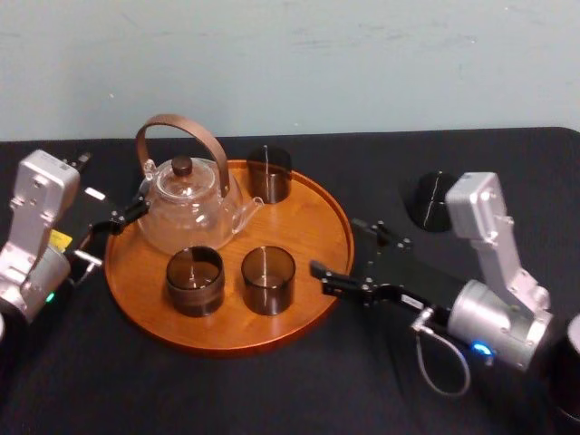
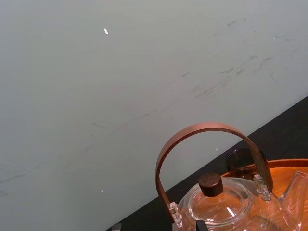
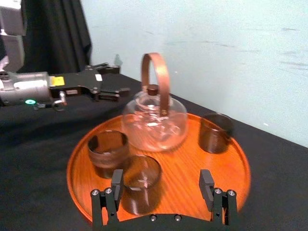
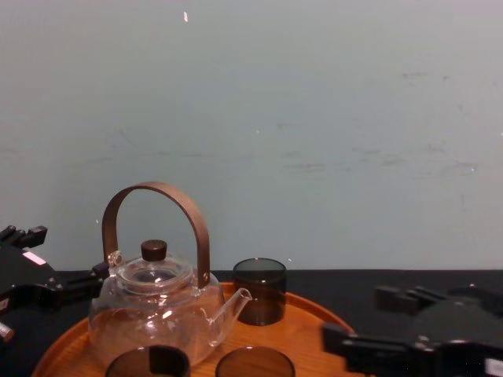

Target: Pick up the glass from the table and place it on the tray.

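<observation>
The right gripper [image 1: 352,254] hangs with its jaws spread wide and empty, just beside the right rim of the large round orange-brown wooden tray [image 1: 313,227]. The dark smoky drinking glass [image 1: 431,201] to be moved stands on the matte black table [image 1: 272,390], right of the tray toward the far edge, close by that arm's grey wrist link. Turning toward it could, I judge, topple the glass with the link, or nudge the rim and rattle the clear glass teapot [image 1: 186,208]. The left gripper [image 1: 111,234], also open, waits at the tray's left edge. The head view shows the table glass. The right wrist view faces the tray instead, with a smoky cup [image 3: 139,183] lined up between its fingers [image 3: 117,182]; from above they are apart.
</observation>
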Motion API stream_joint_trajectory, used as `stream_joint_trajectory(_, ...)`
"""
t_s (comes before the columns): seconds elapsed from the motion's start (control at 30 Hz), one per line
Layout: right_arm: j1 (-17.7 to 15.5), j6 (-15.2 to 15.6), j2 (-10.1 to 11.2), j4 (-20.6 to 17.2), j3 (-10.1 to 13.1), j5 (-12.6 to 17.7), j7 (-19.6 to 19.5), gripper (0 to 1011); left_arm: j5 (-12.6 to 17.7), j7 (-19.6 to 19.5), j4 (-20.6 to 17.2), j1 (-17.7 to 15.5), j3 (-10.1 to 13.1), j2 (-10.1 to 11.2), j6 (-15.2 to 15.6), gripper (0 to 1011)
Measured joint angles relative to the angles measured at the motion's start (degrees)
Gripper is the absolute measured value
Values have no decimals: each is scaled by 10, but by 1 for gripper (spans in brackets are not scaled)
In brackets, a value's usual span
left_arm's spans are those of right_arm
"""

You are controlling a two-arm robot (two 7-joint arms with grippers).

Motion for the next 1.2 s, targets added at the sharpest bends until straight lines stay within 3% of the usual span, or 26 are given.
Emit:
stream_joint_trajectory(0.43,-64,-29,44,-8,77,37,-16,1002,0,0,0,0,0,0,0,1001)
stream_joint_trajectory(0.73,-73,-36,46,14,105,47,-25,1002,0,0,0,0,0,0,0,1001)
stream_joint_trajectory(1.2,-54,-35,35,64,139,58,-34,1002,0,0,0,0,0,0,0,1002)
